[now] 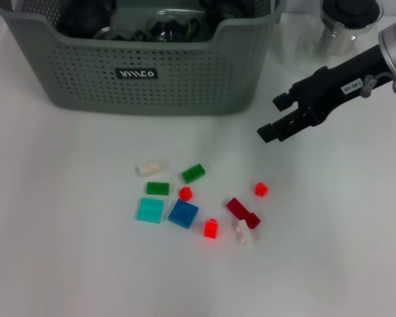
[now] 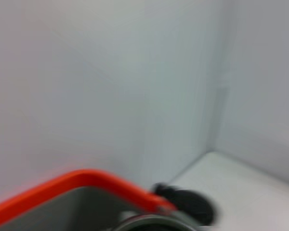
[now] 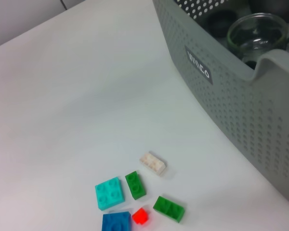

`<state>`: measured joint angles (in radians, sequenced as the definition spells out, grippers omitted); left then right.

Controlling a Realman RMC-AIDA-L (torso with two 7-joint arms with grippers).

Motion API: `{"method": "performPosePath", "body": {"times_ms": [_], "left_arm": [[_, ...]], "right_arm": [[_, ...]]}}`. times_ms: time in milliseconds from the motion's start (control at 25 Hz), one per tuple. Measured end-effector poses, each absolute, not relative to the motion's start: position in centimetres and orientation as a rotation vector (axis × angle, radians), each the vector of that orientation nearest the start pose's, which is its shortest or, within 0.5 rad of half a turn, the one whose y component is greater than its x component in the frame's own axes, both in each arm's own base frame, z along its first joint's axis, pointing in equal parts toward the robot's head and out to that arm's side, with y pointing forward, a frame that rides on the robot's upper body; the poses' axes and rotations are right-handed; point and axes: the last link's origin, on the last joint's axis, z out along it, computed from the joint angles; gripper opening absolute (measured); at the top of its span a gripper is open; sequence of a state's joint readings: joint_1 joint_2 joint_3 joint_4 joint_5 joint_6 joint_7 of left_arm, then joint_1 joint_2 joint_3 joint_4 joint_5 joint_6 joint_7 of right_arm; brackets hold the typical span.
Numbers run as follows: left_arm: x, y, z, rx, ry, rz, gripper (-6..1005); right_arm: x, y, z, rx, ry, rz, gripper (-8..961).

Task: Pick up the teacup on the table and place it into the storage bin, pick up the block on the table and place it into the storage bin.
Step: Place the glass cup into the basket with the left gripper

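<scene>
Right gripper [image 1: 276, 117] hovers open and empty over the white surface [image 1: 66, 251]; scattered small plastic blocks [image 1: 183, 213] lie nearer and to its left, before the far grey-green perforated storage bin [image 1: 86, 72].

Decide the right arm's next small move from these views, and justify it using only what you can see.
Probably lower the right gripper down and leftward toward the nearest block, the small red block. The gripper hangs open and empty above the table, right of the storage bin, and the blocks lie loose below it.
</scene>
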<state>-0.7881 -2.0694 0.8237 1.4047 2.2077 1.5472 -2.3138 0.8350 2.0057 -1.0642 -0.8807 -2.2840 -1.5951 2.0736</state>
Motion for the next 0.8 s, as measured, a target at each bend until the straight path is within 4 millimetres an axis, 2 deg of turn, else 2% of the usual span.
{"method": "performPosePath", "body": {"times_ms": [40,80,120,280,520,800], "left_arm": [[-9.3,43.0,10.2,-2.492,-0.728,-0.374,47],[-9.3,43.0,10.2,-2.492,-0.728,-0.374,47],[-9.5,44.4,10.0,-2.446,-0.772,-0.311,47],[-11.0,47.3,8.2,-2.364,-0.859,-0.134,47],[-12.0,48.7,5.6,-2.307,-0.863,0.126,46],[-12.5,48.7,3.3,-2.288,-0.819,0.233,47]], "right_arm": [[16.3,38.8,0.5,-2.984,0.762,-0.073,919],[16.3,38.9,0.6,-2.984,0.762,-0.073,919],[16.4,38.9,0.6,-2.984,0.762,-0.074,919],[16.4,38.9,0.7,-2.985,0.764,-0.076,919],[16.4,38.9,0.9,-2.987,0.765,-0.082,919],[16.5,38.9,0.9,-2.990,0.771,-0.084,918]]}}
